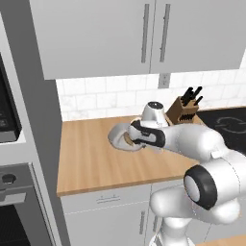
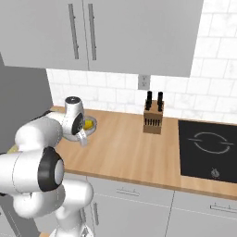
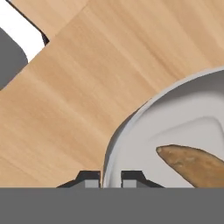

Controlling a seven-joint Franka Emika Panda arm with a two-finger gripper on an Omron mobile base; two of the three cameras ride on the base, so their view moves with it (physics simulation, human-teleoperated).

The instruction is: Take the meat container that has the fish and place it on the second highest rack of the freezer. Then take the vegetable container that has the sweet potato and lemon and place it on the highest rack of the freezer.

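Note:
The vegetable container [image 3: 175, 113] is a shallow grey bowl on the wooden counter [image 3: 78, 87]. The orange-brown sweet potato [image 3: 197, 164] lies in it, and the yellow lemon [image 2: 87, 124] shows in the right base view. My gripper [image 3: 110, 178] is shut on the bowl's near rim, one finger inside and one outside. From the left base view the bowl [image 1: 116, 136] sits under my hand, and the gripper [image 1: 126, 139] is at its right side. The meat container, the fish, the freezer and its racks are out of view.
A knife block [image 1: 185, 109] stands at the back of the counter, right of the bowl. A black cooktop [image 2: 208, 148] lies further right. A built-in oven [image 1: 14, 206] and a tall grey panel [image 1: 41, 120] stand to the left. Wall cabinets [image 1: 144, 33] hang overhead.

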